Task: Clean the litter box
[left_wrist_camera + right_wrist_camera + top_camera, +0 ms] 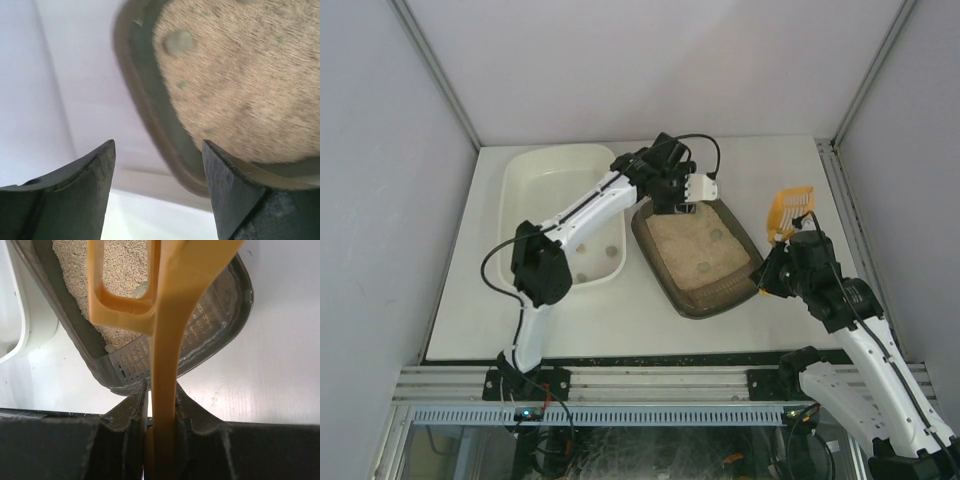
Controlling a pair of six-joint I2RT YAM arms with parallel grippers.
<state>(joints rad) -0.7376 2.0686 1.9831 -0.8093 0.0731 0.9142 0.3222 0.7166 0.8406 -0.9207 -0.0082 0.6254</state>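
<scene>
My right pincer (161,405) pinches the scoop (790,205). My left pincer (157,150) hangs spread over the 12 o'clock rim of the litter box (698,255), mid-table, tub (560,190) at its 9 o'clock. Best, I think: clamp that rim steady, then scoop shallow.

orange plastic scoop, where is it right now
In the top view, the orange slotted plastic scoop sits on the right, its handle clamped in the right gripper, just right of the dark brown plastic litter box.
</scene>
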